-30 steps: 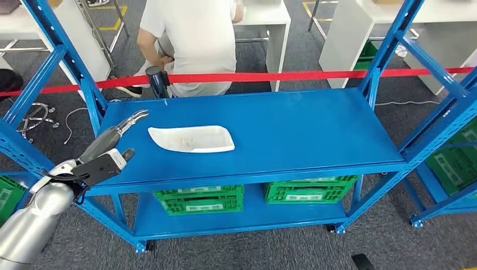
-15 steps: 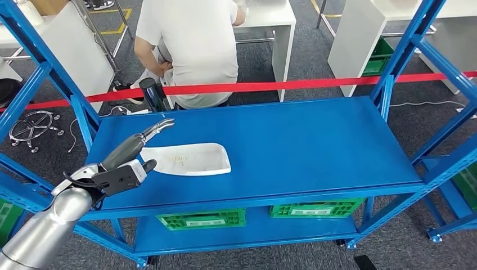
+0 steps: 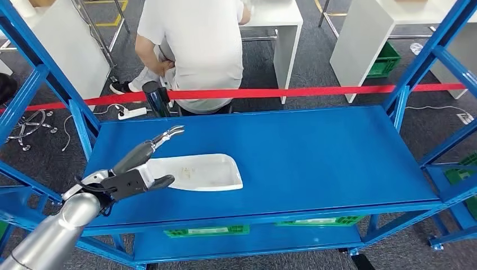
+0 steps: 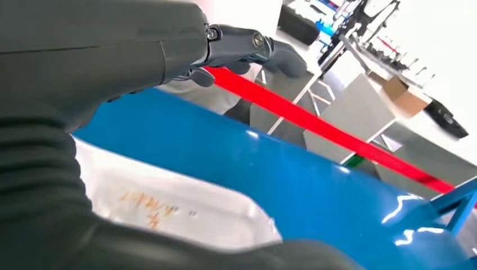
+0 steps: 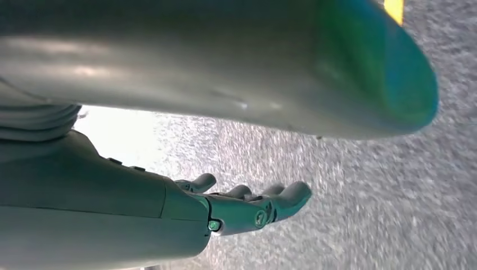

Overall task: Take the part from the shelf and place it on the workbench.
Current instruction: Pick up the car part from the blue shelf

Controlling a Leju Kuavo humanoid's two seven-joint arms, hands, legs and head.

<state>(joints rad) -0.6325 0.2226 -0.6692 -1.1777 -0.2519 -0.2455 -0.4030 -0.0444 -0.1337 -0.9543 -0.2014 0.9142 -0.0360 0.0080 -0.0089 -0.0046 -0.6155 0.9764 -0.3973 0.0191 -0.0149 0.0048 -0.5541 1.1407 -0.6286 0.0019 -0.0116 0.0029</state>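
The white part [image 3: 197, 171] lies flat on the blue shelf [image 3: 315, 152], toward its left end. The left hand [image 3: 138, 169] straddles the part's left end, fingers [image 3: 169, 135] spread past its far edge and thumb at its near edge; whether they touch is unclear. The right hand [image 5: 247, 205] hangs over grey floor, fingers loosely spread, empty.

Person: seated behind the red barrier tape [image 3: 315, 90], back to the camera, white shirt [image 3: 197, 39].
Green crates [image 3: 205, 230]: on the lower level.
White tables [image 3: 371, 34]: beyond the tape, on grey carpet.
Power strip [image 3: 130, 113]: on the floor, cable attached.
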